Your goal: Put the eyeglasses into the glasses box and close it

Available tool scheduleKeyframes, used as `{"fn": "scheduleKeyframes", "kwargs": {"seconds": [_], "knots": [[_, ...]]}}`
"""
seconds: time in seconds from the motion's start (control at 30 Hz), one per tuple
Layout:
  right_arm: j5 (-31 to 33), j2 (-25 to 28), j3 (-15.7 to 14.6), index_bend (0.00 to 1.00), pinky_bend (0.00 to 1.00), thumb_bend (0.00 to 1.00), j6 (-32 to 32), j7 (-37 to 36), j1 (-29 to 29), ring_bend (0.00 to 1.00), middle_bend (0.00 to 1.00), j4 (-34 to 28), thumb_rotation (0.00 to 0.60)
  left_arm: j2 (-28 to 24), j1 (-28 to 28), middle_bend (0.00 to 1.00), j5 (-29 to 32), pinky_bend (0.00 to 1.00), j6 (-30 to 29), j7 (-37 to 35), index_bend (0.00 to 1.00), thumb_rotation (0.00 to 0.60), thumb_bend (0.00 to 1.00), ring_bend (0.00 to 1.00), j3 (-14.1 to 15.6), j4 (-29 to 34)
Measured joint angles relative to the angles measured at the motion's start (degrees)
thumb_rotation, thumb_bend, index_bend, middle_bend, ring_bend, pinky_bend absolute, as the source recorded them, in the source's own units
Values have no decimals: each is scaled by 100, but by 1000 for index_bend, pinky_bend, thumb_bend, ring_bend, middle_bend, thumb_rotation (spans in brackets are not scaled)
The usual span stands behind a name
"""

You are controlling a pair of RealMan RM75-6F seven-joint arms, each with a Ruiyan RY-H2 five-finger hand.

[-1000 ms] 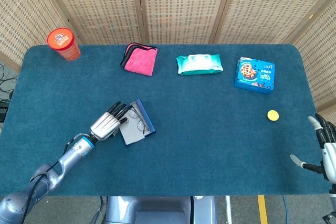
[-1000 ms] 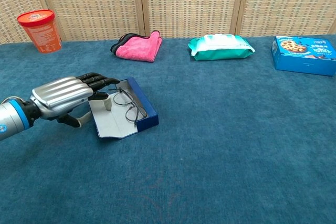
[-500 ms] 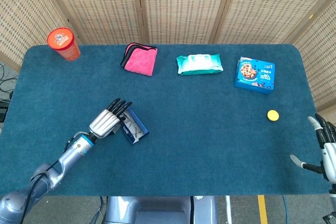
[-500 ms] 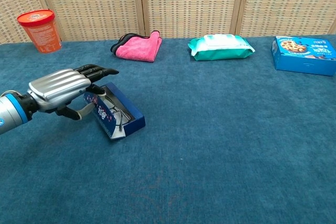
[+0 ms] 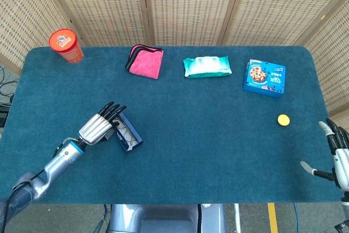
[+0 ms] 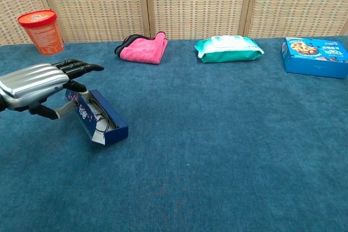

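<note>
Left robot hand (image 6: 33, 85) hovering at near-left of the blue cloth surface (image 5: 207, 135), fingers stretched forward side by side over the raised lid of the dark blue rectangular glasses box (image 6: 98, 118); thumb tucked beneath, apparently touching the lid, contact not fully clear. Box lying flat on its base, lid partly raised, wire-frame eyeglasses (image 6: 100, 119) sitting inside. Right robot hand (image 5: 337, 154) idling at the near-right edge, fingers spread, gripping nothing. Sitting along the far edge, left to right: orange lidded cup (image 5: 66, 46), folded pink cloth (image 5: 145, 61), teal wipes pack (image 5: 206, 66), blue cookie box (image 5: 264, 78). Small yellow disc (image 5: 283, 119) lying near the right side.
</note>
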State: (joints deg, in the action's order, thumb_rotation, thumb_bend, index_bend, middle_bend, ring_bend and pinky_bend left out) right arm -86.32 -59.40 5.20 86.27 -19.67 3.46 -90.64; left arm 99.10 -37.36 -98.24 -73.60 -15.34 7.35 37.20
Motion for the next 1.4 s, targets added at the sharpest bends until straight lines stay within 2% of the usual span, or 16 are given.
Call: {"fn": "scheduleKeyframes", "kwargs": {"seconds": [0.3, 0.43, 0.73, 0.93, 1.0, 1.13, 1.2, 1.27, 1.4], "knots": [[22, 5, 8, 0, 0, 0, -25, 16, 13, 0, 0, -23, 600, -781, -48, 0, 63, 0, 325, 655, 687, 600, 599, 0, 3, 1332], [10, 4, -5, 0, 0, 0, -35, 4, 15, 0, 0, -4, 600, -943, -119, 0, 180, 0, 567, 934, 687, 600, 600, 0, -115, 1774], [6, 5, -12, 0, 0, 0, -39, -54, 13, 0, 0, 40, 600, -670, -298, 0, 478, 0, 1122, 1279, 687, 600, 600, 0, -380, 1878], [18, 19, -4, 0, 0, 0, -43, -72, 17, 0, 0, 20, 600, -435, -350, 0, 620, 0, 1278, 1417, 681, 600, 598, 0, -514, 1732], [19, 22, -5, 0, 0, 0, -46, -76, 17, 0, 0, 18, 600, -381, -357, 0, 637, 0, 1288, 1432, 575, 600, 591, 0, -537, 1667], [11, 24, -13, 0, 0, 0, -53, -79, 19, 0, 0, 20, 600, -242, -370, 0, 670, 0, 1316, 1423, 177, 600, 564, 0, -578, 1506], [14, 25, -14, 0, 0, 0, -62, -76, 22, 0, 0, 13, 600, -217, -375, 0, 667, 0, 1312, 1384, 54, 600, 553, 0, -583, 1475], [21, 26, -13, 0, 0, 0, -67, -71, 24, 0, 0, 8, 600, -208, -381, 0, 649, 0, 1283, 1322, 3, 600, 546, 0, -587, 1463], [22, 27, -17, 0, 0, 0, -71, -87, 22, 0, 0, 23, 600, -246, -390, 0, 610, 0, 1203, 1260, 0, 600, 530, 0, -599, 1478]]}}
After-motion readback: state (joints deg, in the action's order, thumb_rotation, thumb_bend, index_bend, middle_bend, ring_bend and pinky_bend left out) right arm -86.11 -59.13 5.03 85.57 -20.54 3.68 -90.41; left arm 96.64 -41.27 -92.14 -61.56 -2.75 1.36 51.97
